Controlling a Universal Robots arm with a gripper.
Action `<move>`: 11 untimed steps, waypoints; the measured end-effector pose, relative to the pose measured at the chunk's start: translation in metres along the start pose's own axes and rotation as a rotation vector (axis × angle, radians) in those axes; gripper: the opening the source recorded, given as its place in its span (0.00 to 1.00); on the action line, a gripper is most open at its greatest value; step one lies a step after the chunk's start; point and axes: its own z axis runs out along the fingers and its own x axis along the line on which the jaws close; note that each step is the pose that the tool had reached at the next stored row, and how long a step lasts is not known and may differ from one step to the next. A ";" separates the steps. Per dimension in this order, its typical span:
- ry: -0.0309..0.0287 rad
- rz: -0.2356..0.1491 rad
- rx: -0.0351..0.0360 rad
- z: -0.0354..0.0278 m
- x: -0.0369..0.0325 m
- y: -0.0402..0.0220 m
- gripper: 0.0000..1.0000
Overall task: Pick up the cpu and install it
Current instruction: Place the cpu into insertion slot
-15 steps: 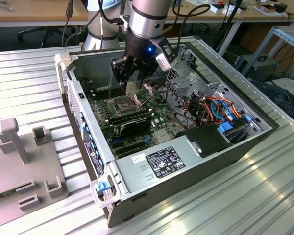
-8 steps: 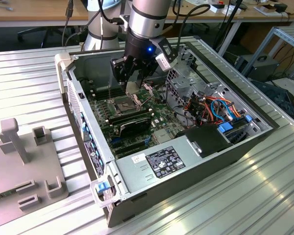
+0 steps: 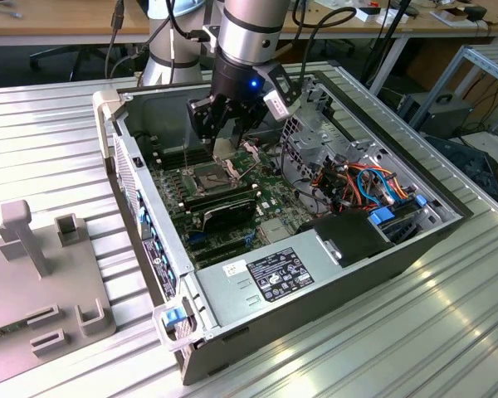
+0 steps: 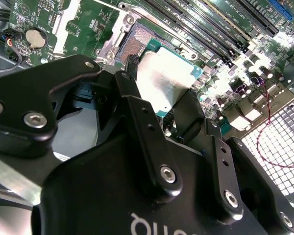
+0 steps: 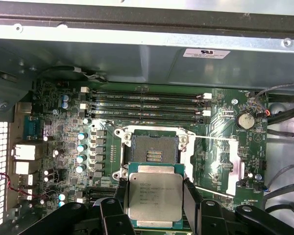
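My gripper [image 3: 223,133] hangs inside the open computer case, just above the motherboard [image 3: 270,199]. It is shut on the cpu [image 5: 154,196], a flat silver-topped square chip held by two opposite edges between the black fingers [image 5: 191,198]. In the second wrist view the cpu [image 4: 164,78] sits tilted between the fingers [image 4: 129,81], just off the socket. The dark square socket [image 5: 154,149] lies bare, with its hinged metal frame [image 5: 220,161] swung open to one side. In the exterior view the socket [image 3: 210,175] is in front of the gripper and a little to its left.
Long black memory sticks [image 5: 147,105] run beside the socket. A power supply [image 3: 274,274] fills the case's near corner, and coloured cables [image 3: 357,178] and a drive cage lie toward the exterior view's right. A grey fixture [image 3: 33,274] stands outside the case on the ribbed table.
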 end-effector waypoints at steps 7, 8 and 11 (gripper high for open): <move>-0.0037 0.101 -0.0016 0.0005 0.0000 0.0000 0.54; -0.0050 0.134 -0.0023 0.0008 0.0000 0.0000 0.54; -0.0070 0.190 -0.0032 0.0012 0.0000 0.0000 0.54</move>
